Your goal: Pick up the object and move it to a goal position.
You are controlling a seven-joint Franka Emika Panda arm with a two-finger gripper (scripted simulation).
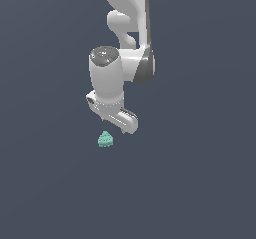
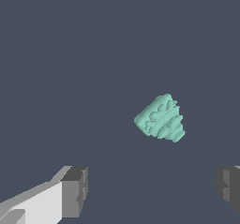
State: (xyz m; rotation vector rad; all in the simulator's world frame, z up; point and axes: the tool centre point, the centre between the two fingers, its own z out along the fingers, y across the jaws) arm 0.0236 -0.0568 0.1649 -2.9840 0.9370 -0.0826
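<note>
The object [image 1: 105,140] is a small mint-green bumpy blob with a cone-like top, lying on the dark grey floor. In the wrist view the object [image 2: 161,118] lies beyond the fingertips, apart from both. My gripper [image 1: 114,126] hangs just above it and slightly toward the exterior view's right, not touching. The gripper [image 2: 150,190] is open, its two dark finger pads [image 2: 75,190] spread wide with nothing between them.
The white arm [image 1: 127,28] comes down from the top of the exterior view. A flat dark grey surface [image 1: 200,183] surrounds the object on every side.
</note>
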